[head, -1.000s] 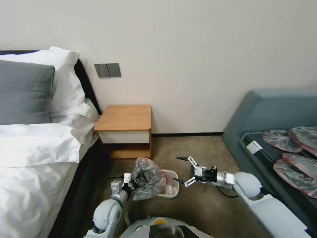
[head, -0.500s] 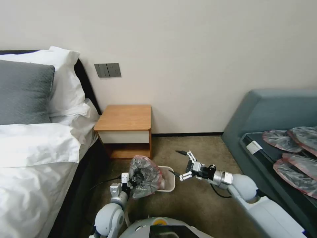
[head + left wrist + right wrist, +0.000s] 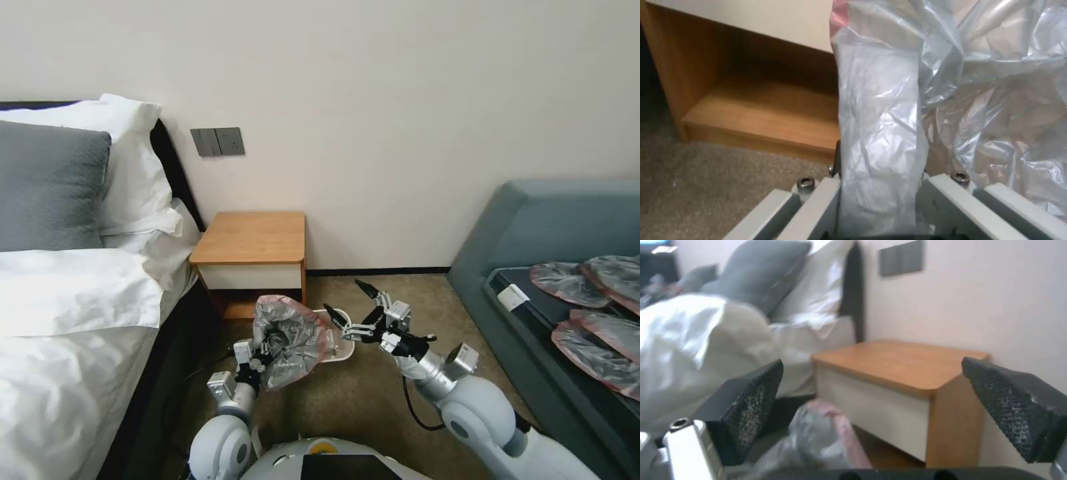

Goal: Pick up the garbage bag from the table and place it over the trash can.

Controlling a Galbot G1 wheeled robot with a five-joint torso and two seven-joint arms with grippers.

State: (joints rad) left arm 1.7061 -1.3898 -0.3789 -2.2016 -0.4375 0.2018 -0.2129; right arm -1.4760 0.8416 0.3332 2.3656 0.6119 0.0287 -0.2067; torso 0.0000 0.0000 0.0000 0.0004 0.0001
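Observation:
The garbage bag [image 3: 291, 339], crinkly grey plastic with a pinkish-red rim, hangs bunched above the left side of the trash can [image 3: 339, 354]. Only a strip of the can's beige rim shows past the bag. My left gripper [image 3: 261, 349] is shut on a fold of the bag [image 3: 880, 133], which runs up between the grey fingers [image 3: 818, 203]. My right gripper [image 3: 343, 298] is open above the can's far right side, its black fingertips pointing toward the bag. Between its pads [image 3: 751, 406] I see the bag [image 3: 818, 436] and the table [image 3: 902, 363]. The table [image 3: 253, 239] stands just behind the can, its top bare.
A bed with white linen [image 3: 73, 300] and a grey pillow fills the left side. On the right a grey-blue sofa [image 3: 533, 227] holds a dark tray with flat red-rimmed bags [image 3: 600, 313]. Brown carpet [image 3: 373, 393] lies open in front of the can.
My right gripper swung left and up, from beside the can to above it, close to the bag. The left gripper carried the bag slightly left and away from me.

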